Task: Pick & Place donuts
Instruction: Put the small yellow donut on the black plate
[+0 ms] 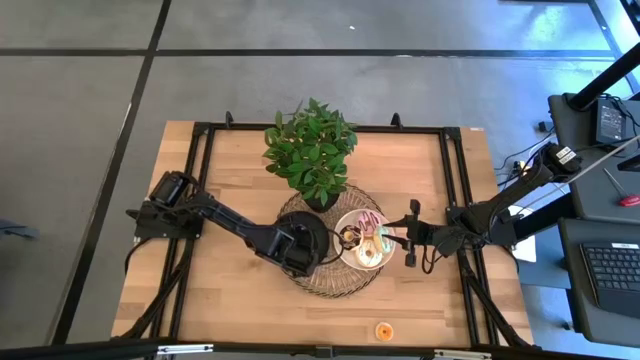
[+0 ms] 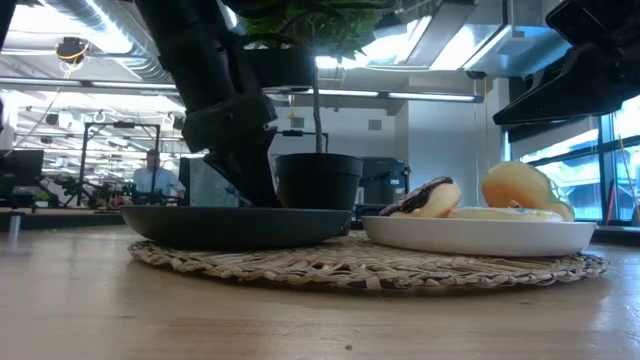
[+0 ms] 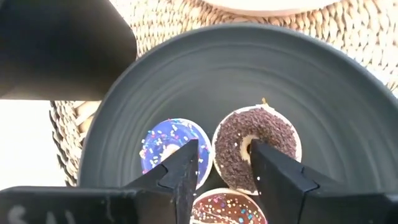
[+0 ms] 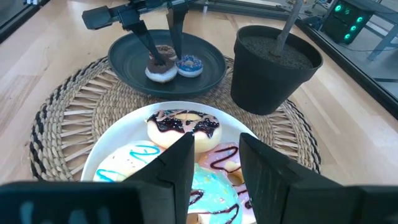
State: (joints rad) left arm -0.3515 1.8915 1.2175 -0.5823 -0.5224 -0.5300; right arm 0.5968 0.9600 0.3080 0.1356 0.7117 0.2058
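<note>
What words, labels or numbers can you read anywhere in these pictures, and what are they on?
None can be read.
The screen on the side desk shows marks too small to read.
The keyboard keys are too small to read.
The donuts, black plate and white plate carry no writing.

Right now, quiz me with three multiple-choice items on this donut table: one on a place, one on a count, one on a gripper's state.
1. Where is the blue-iced sprinkled donut?
A. round black plate
B. round white plate
C. bare wooden table

2. How many donuts lie on the black plate?
A. one
B. three
C. six

3. The left gripper is:
A. shut on the potted plant
B. open around one side of the chocolate-sprinkled ring donut
C. not in view

Answers: 1 A, it lies inside the dark rim. 2 B, blue, chocolate, a third below. 3 B, one finger is in its hole.
</note>
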